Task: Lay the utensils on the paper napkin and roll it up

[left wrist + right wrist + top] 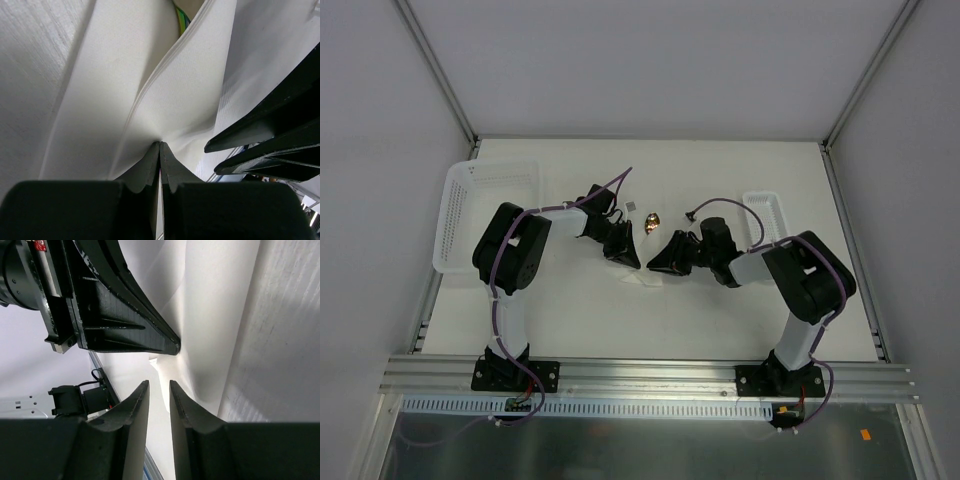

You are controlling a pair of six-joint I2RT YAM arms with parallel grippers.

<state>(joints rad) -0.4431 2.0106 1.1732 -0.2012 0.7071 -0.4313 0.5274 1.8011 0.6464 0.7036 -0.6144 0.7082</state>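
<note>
White table (570,320) seen from above, with a perforated basket (455,215) at its left edge and a smaller basket (763,197) at its right. Both arms reach inward and meet near the table's centre.

The napkin (100,100) lies under and between the two grippers. It is not flat: in the left wrist view it rises in a soft fold with layered edges.

The left gripper (160,145) is clenched, its fingertips pinching the base of that fold. The right gripper (159,385) faces it closely. Its fingers stand narrowly parted with light paper showing through the gap, and nothing is visibly clamped between them.

The spoon (652,220) shows as a gold glint on the table just beyond the grippers, its head sticking out of the folded napkin. The fork cannot be made out.

Step in hand, as judged: rolling up the napkin. The spoon appears to lie in its fold, so rolling proper seems to have begun.

The next move probably calls for folding the sheet further round the spoon. The left pinch would let go before the right gripper closes.
</note>
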